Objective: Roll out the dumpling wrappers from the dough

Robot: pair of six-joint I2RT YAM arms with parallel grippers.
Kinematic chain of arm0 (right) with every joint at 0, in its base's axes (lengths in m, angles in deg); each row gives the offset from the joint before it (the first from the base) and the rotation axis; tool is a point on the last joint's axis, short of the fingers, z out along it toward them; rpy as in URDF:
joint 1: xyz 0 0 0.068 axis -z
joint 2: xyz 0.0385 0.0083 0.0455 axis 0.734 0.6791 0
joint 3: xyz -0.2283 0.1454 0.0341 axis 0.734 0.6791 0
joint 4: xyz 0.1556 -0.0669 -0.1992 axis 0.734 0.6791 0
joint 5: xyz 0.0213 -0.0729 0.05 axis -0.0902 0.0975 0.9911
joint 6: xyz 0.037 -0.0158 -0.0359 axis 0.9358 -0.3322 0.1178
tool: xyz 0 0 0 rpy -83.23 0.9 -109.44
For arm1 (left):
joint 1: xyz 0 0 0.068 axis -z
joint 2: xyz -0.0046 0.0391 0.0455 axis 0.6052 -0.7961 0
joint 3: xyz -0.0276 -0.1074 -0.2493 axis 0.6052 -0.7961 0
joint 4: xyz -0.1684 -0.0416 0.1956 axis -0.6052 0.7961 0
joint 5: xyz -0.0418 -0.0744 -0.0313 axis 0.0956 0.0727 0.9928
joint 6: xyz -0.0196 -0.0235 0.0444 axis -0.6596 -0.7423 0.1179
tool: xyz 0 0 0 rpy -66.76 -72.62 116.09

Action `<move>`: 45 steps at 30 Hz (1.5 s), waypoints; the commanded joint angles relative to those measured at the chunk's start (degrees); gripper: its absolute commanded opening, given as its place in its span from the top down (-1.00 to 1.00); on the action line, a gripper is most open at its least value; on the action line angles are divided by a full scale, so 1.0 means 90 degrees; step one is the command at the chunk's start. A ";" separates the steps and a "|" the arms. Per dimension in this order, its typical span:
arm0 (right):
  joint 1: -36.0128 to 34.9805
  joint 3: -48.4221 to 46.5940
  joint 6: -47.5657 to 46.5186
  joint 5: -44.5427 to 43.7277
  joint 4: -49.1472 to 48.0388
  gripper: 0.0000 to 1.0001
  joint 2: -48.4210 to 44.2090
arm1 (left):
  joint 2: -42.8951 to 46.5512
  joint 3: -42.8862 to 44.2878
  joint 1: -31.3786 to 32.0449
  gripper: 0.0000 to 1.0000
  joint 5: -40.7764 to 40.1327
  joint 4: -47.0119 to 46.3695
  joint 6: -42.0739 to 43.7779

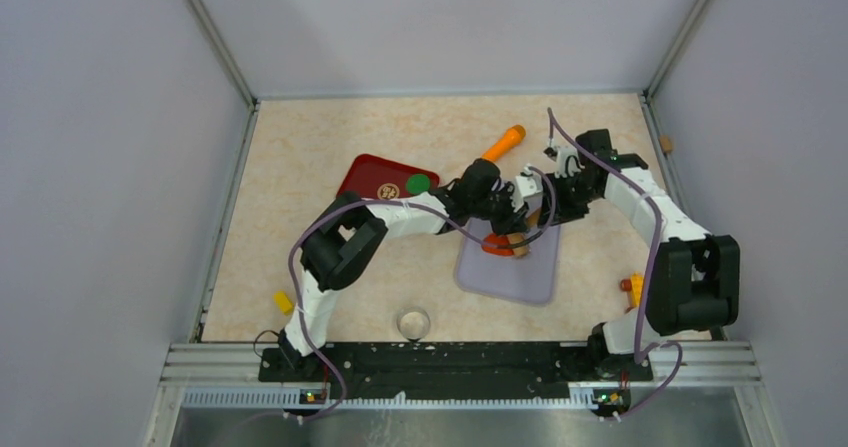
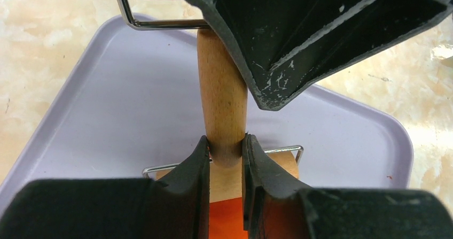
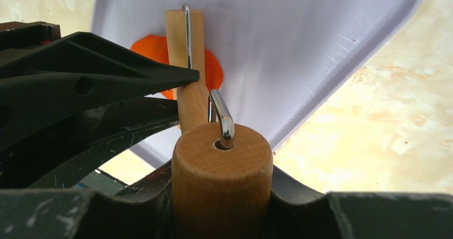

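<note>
An orange-red dumpling wrapper (image 1: 497, 246) lies flat on the lavender tray (image 1: 520, 279). A wooden double-ended roller (image 1: 527, 225) stands over it, with its small roller (image 3: 176, 36) resting on the disc (image 3: 155, 49). My left gripper (image 2: 226, 153) is shut on the roller's wooden handle (image 2: 221, 94), just above the small roller (image 2: 227, 181) and the orange clay (image 2: 227, 223). My right gripper (image 3: 221, 193) is shut on the large roller (image 3: 221, 164) at the other end. Both grippers meet over the tray's far part, with the left (image 1: 510, 222) next to the right (image 1: 548, 205).
A red tray (image 1: 372, 172) at the back left holds a green disc (image 1: 418, 183) and a brown patterned disc (image 1: 388, 191). An orange tool (image 1: 503, 143) lies behind the grippers. A clear cup (image 1: 412, 323) stands near the front edge. A yellow piece (image 1: 284, 302) and an orange piece (image 1: 632, 287) lie at the sides.
</note>
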 commanded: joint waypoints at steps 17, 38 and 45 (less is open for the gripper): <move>0.0820 0.0011 -0.0278 -0.0793 0.0347 1.00 -0.0815 | -0.0977 0.1865 0.0412 1.00 -0.0133 0.0200 -0.0092; 0.0999 -0.0096 0.0264 0.1319 -0.0111 1.00 -0.0924 | 0.0501 0.1038 0.0043 1.00 -0.0066 0.1662 0.0803; 0.0895 0.0025 0.0296 0.0980 -0.0525 1.00 -0.0374 | 0.0192 0.0748 -0.0106 1.00 -0.0177 0.1415 0.0730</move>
